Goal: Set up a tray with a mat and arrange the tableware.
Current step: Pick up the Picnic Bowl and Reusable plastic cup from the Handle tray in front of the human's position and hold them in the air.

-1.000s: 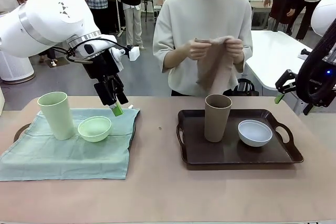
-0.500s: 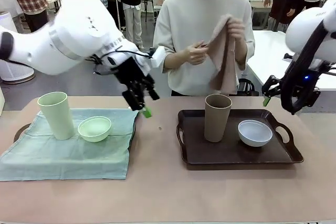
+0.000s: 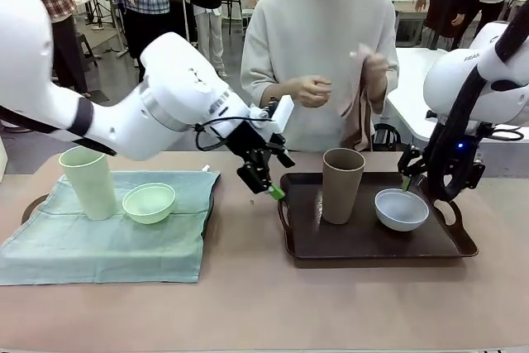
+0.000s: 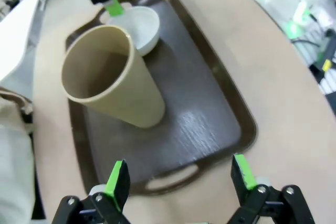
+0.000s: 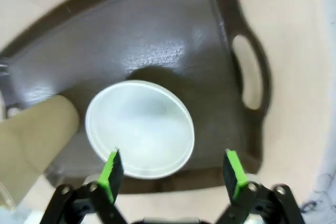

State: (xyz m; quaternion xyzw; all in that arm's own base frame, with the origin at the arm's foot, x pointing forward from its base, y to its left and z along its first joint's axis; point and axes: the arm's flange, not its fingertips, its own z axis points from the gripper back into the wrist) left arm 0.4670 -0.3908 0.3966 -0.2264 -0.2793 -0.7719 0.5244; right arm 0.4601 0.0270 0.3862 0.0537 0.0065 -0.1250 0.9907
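Two tall tapered tumblers and two small round bowls stand on the desk (image 3: 248,303). The matte mint-green tumbler (image 3: 87,181) and the green bowl (image 3: 149,202) sit on one wrinkled green cloth mat (image 3: 99,245) at the left. The brown tumbler (image 3: 342,185) and the pale blue-white bowl (image 3: 402,209) sit on one glossy dark-brown handled tray (image 3: 364,241) at the right. The left fingers (image 4: 118,179) gape wide and empty by the tray's left handle. The right fingers (image 5: 112,169) are wide and empty over the pale bowl.

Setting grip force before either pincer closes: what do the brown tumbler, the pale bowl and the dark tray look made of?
The brown tumbler: probably matte plastic or fibre composite; dull, even tan wall, no glare.
The pale bowl: smooth plastic or melamine, perhaps ceramic; soft sheen, uniform colour.
The dark tray: likely moulded plastic with wood-grain texture; light glints off fine ridges.
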